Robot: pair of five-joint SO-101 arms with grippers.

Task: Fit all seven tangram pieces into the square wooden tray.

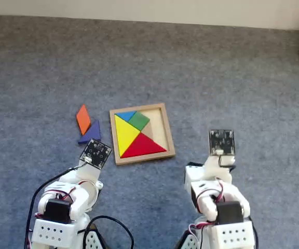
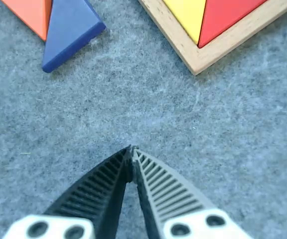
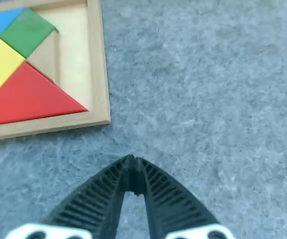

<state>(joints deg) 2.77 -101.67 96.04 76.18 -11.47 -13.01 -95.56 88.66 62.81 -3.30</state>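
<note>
You have two pieces waiting outside the tray [image 1: 137,107].
Your left gripper [image 2: 132,149] and right gripper [image 3: 132,160] sit pressed together, empty; the orange piece [image 1: 83,119] and indigo triangle [image 1: 91,133] lie touching, just beside the tray, probably handiest for your left arm.

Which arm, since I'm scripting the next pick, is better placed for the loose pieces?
Left. The orange piece and blue triangle lie left of the tray, ahead of the left gripper; the right gripper sits beyond the tray's other side.

orange piece [image 1: 83,119], navy triangle [image 1: 91,133], grey carpet [image 1: 217,78].
</note>
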